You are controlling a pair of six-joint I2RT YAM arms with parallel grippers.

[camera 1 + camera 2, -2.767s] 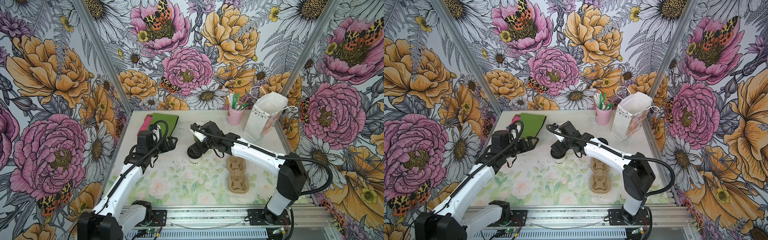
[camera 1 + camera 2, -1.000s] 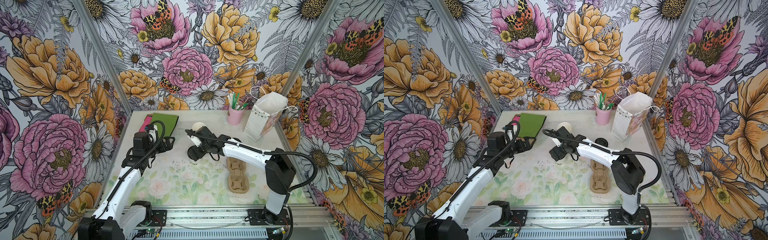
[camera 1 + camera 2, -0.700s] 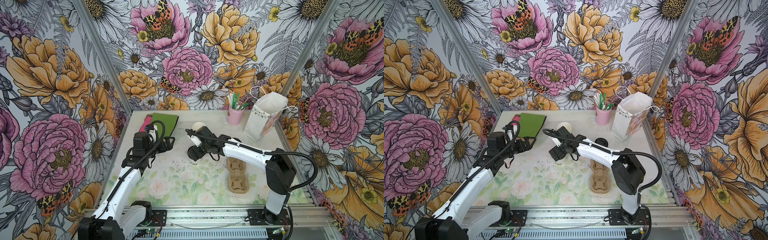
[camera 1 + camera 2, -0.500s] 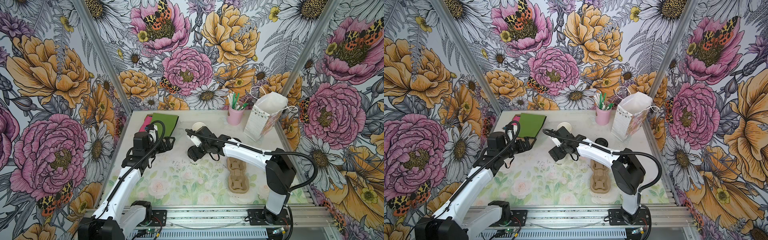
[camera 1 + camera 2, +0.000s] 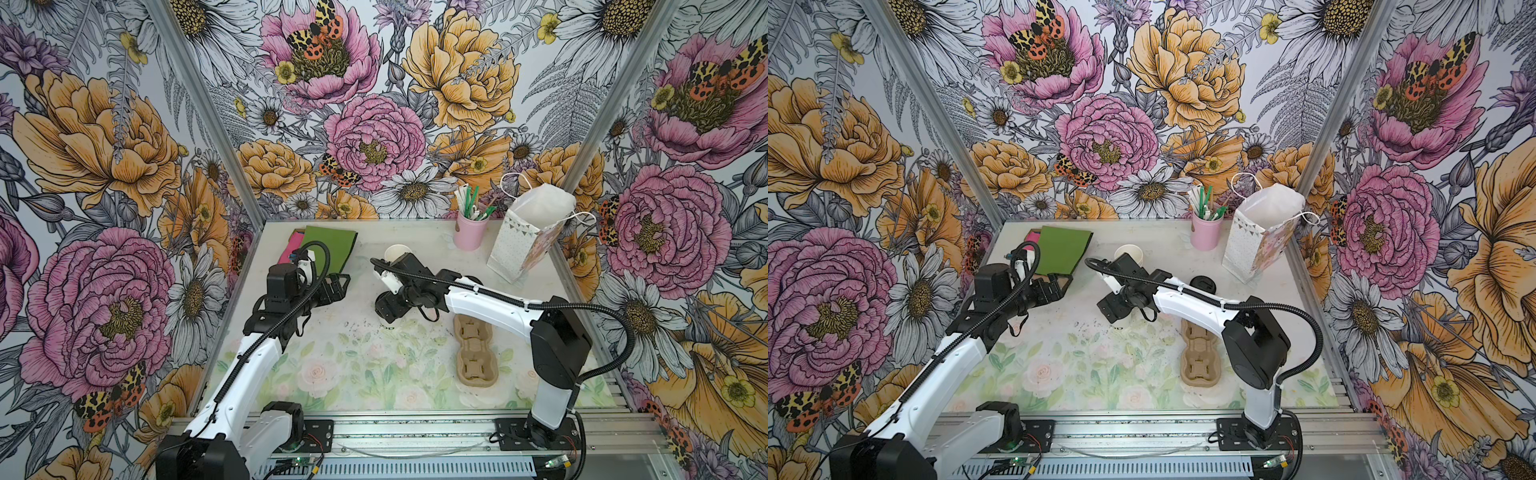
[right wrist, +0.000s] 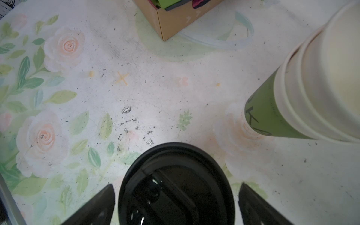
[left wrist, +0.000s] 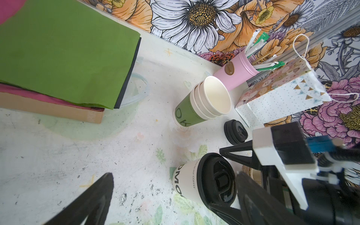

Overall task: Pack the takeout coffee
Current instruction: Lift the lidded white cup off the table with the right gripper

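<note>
Right wrist view: right gripper [image 6: 176,196] stands wide apart, one finger each side of the single takeout coffee [image 6: 175,181], small gaps showing; it sits upright mid-table [image 5: 353,374]. Left gripper [image 5: 338,287] gapes nearby, holding nothing. Beyond: three nested cups [image 7: 202,103], one cardboard carrier [image 5: 476,353], one gift bag [image 5: 525,237].

A glossy black plastic lid [image 6: 176,185] tops the matt paper takeout coffee [image 7: 190,180].
</note>
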